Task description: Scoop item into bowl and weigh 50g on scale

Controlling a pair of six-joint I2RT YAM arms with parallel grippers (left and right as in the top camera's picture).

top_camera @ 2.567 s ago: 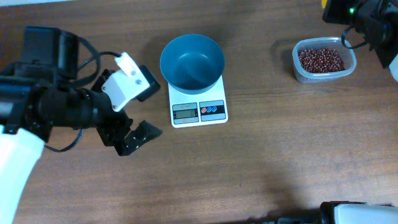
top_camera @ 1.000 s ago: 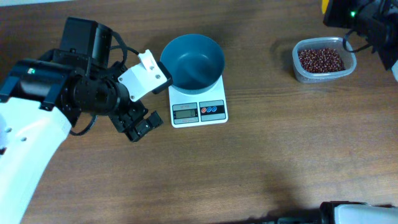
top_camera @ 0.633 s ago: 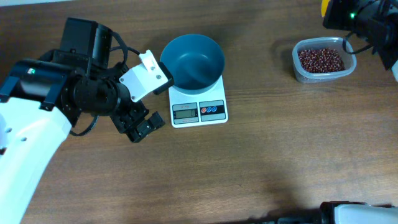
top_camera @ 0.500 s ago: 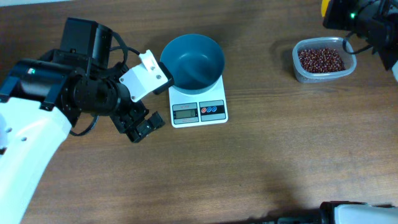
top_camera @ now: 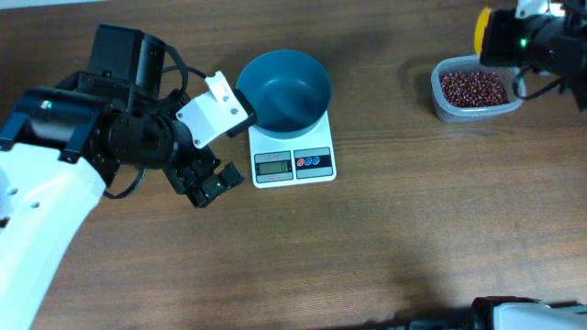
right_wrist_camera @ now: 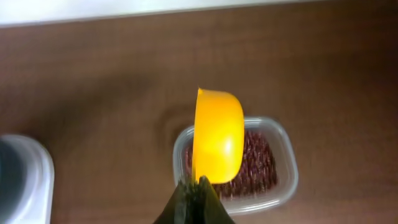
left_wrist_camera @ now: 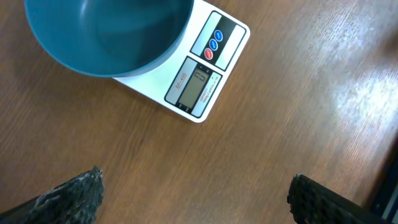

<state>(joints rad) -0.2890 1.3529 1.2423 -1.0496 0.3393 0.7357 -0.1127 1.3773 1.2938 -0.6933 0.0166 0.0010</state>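
The teal bowl (top_camera: 282,89) stands empty on the white scale (top_camera: 293,164); the left wrist view shows the bowl (left_wrist_camera: 106,31) and scale (left_wrist_camera: 205,68) ahead. My left gripper (top_camera: 209,181) hangs wide open just left of the scale, over bare wood, nothing between its fingers (left_wrist_camera: 78,196). The red-brown beans (top_camera: 472,87) lie in a clear tub (top_camera: 438,103) at the back right. My right gripper (right_wrist_camera: 196,190) is shut on the handle of a yellow scoop (right_wrist_camera: 217,134), held above the tub's beans (right_wrist_camera: 258,165). The scoop (top_camera: 482,30) shows by the tub's back-left corner.
The brown wooden table (top_camera: 413,238) runs under everything, with a pale edge along the back (right_wrist_camera: 124,9). The left arm's bulky body (top_camera: 101,137) fills the space left of the scale. A white scale corner (right_wrist_camera: 28,180) sits at the left of the right wrist view.
The left arm swung in toward the scale earlier and has stayed still over the last second. The right arm has shifted toward the front, bringing the yellow scoop further into the overhead view near the tub.
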